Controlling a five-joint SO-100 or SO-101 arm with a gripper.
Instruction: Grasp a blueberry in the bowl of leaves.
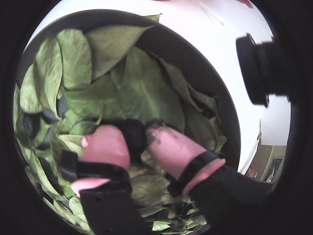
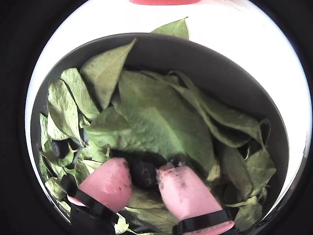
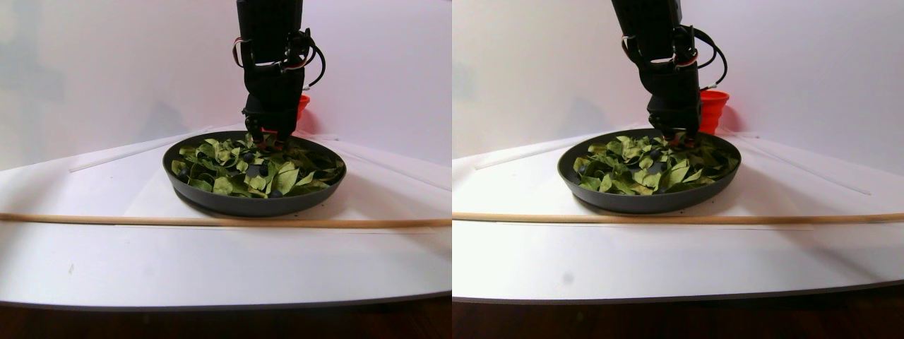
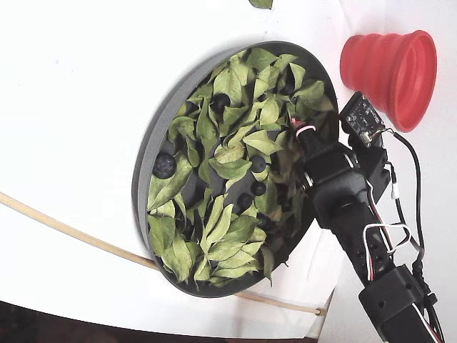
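Pinching a dark blueberry (image 2: pixel 143 172) between my two pink fingertips (image 2: pixel 183 193), my gripper (image 2: pixel 142 177) sits low among green leaves (image 2: pixel 151 122) inside the dark grey bowl (image 2: pixel 215 63), near its rim beside a red ribbed cup (image 4: pixel 389 68).

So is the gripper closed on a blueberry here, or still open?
Shut on a blueberry: in both wrist views the gripper's pink fingertips press a dark round berry from either side, among the leaves in the bowl.
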